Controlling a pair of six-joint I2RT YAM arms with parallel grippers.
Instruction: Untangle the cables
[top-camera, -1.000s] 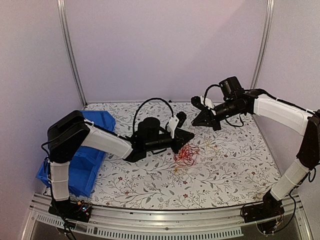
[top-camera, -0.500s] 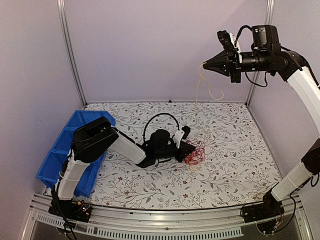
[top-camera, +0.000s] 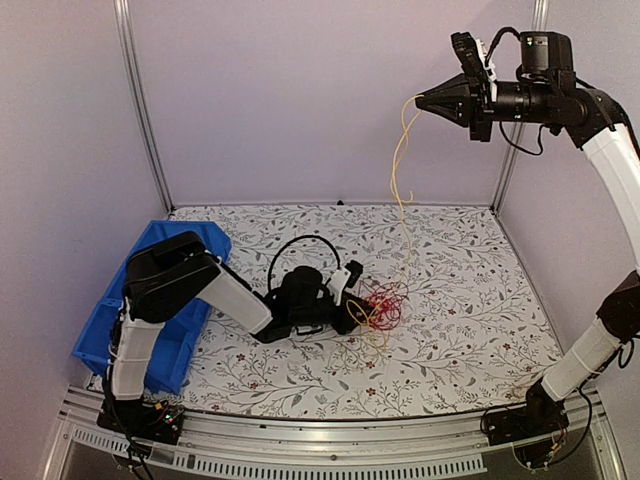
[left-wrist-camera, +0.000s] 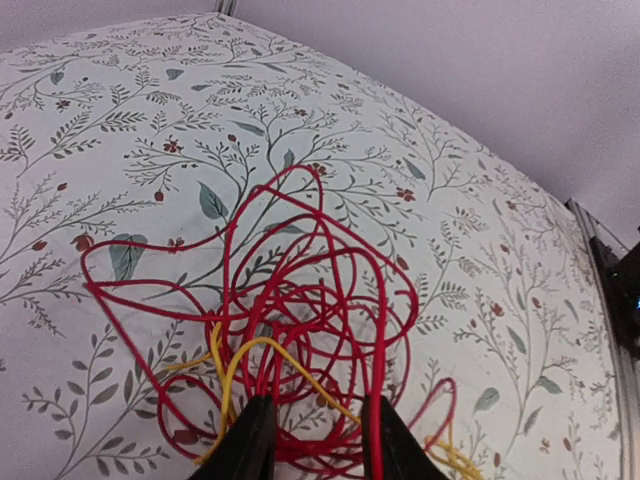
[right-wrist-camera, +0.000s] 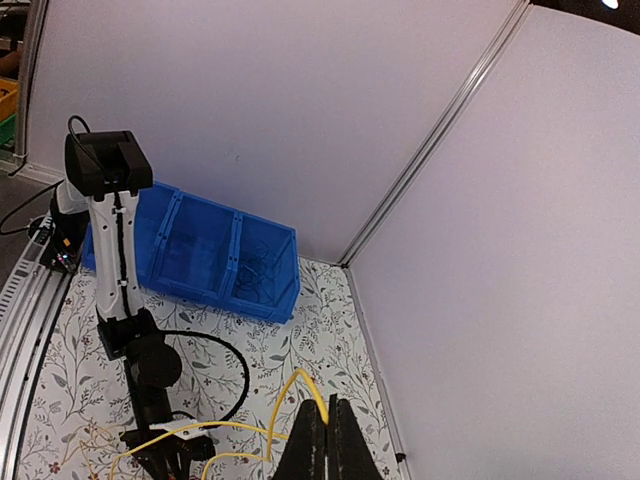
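- Right pincer (top-camera: 420, 101): a second ago it sat low over the back of the floral-patterned surface (top-camera: 470, 330). It has now been lifted high toward 1 o'clock in the top view. Its fingers are pressed together on a thin yellow cable (top-camera: 400, 170), and the wrist view shows the strand leaving the closed tips (right-wrist-camera: 322, 432).
- The thin yellow cable has been drawn up with the lift. It now hangs in a long, nearly straight line down toward the tangle. You cannot tell from the top view whether its lower end is clear of the knot.
- Left pincer (top-camera: 358, 308): it was clamped at the 9 o'clock side of the tangle a second ago. It has since parted partway. In its wrist view the two fingers (left-wrist-camera: 250, 445) stand apart, with red strands lying loose in the gap and nothing pinched.
- Tangle of thin red wires (top-camera: 385, 305): it remains near the centre of the surface, slightly toward 3 o'clock, much where it was. Yellow loops (left-wrist-camera: 255, 350) are threaded through its lower part.
- Blue plastic bin (top-camera: 170, 335): it sits at the 9 o'clock edge and holds none of these strands that you can see.
- Judgement: one strand is largely pulled out, but the anchor on the clump has just been let go. Any further pull risks lifting the whole knot rather than freeing the strand. Consider re-gripping the red mass before raising further.
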